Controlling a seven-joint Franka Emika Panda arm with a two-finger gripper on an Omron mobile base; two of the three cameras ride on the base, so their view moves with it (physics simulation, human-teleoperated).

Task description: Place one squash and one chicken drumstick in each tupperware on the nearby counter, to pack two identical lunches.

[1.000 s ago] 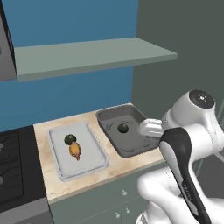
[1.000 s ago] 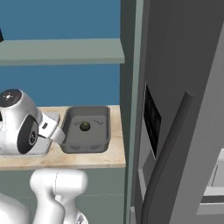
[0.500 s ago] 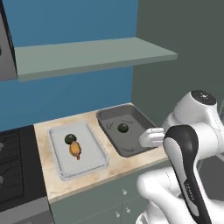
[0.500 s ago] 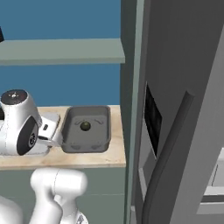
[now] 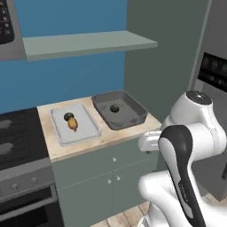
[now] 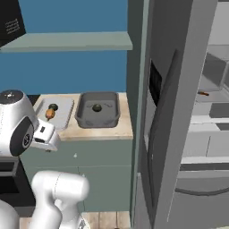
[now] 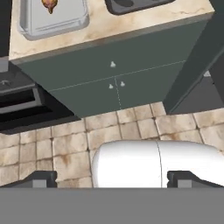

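On the counter (image 5: 108, 135) stands the pale tupperware (image 5: 88, 131) holding a dark-green squash (image 5: 68, 116) and a golden chicken drumstick (image 5: 73, 125). Right of it the dark tupperware (image 5: 135, 116) holds another squash (image 5: 114, 107). A thin reddish drumstick (image 6: 203, 93) lies on a shelf of the open fridge. My gripper (image 7: 114, 179) is open and empty, its fingertips (image 7: 41, 178) wide apart. It hangs off the counter's front edge and faces the cabinet doors and floor. The hand view catches the pale tupperware (image 7: 52, 26) and the dark one (image 7: 131, 5) at the top.
A stove and oven (image 5: 17, 146) adjoin the counter on the left. A grey-green wall shelf (image 5: 88, 42) hangs above it. The fridge (image 6: 179, 112) stands to the right with its door open. Tiled floor (image 7: 131, 127) lies before the cabinet doors (image 7: 109, 74).
The whole picture has shifted: the base has backed off from the counter and the open fridge now shows. My hand has drawn back from beside the dark tupperware to the counter's front edge.
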